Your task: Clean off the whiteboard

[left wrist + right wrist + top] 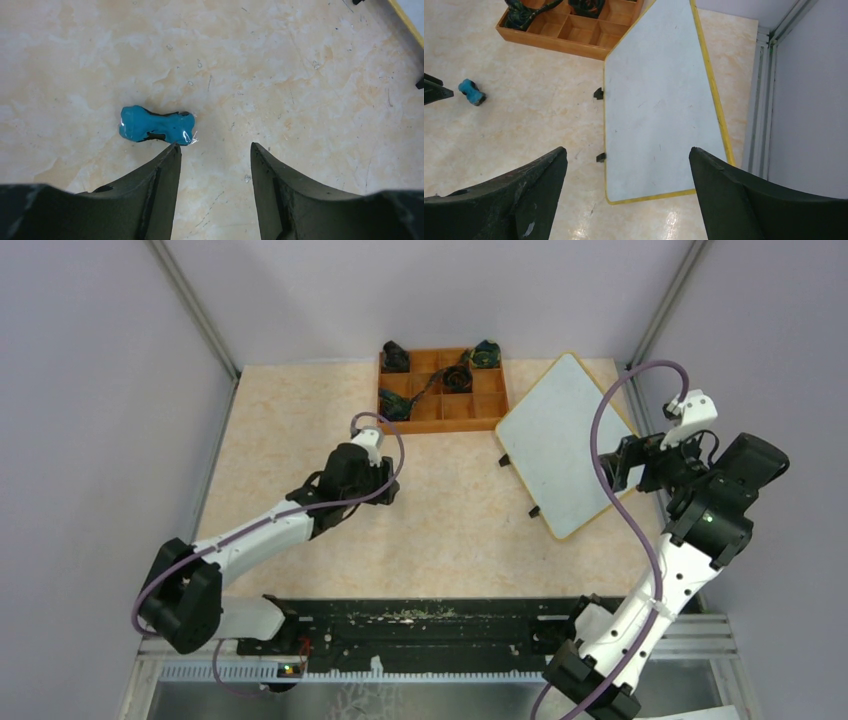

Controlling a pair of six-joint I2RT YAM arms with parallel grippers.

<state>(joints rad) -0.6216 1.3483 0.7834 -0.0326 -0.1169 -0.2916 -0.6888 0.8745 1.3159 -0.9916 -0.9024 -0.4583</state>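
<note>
The whiteboard point(560, 445) lay flat on the bench point(300, 420) at the right of the top view, turned on a diagonal, its upper-left corner just beside the lower-right corner of the orange compartment tray point(440, 423). In the right wrist view the whiteboard point(659, 110) filled the centre of the frame; its face was white with a few faint specks, a thin yellow frame ran along its right and lower edges, and two small black feet projected from its left edge. The right jaws stood spread wide and gripped nothing, positioned at the board's right edge in the top view. The left arm point(270, 525) reached toward the middle of the bench, well apart from the board. The left jaws were likewise spread and held nothing. A small blue bone-shaped object point(156, 125) lay on the bench just beyond the tip of the left-hand finger in the left wrist view, outside the gap; contact could not be determined. The same object point(471, 92) appeared at the left edge of the right wrist view. The tray's upper compartments held dark tangled items, not identifiable.
</note>
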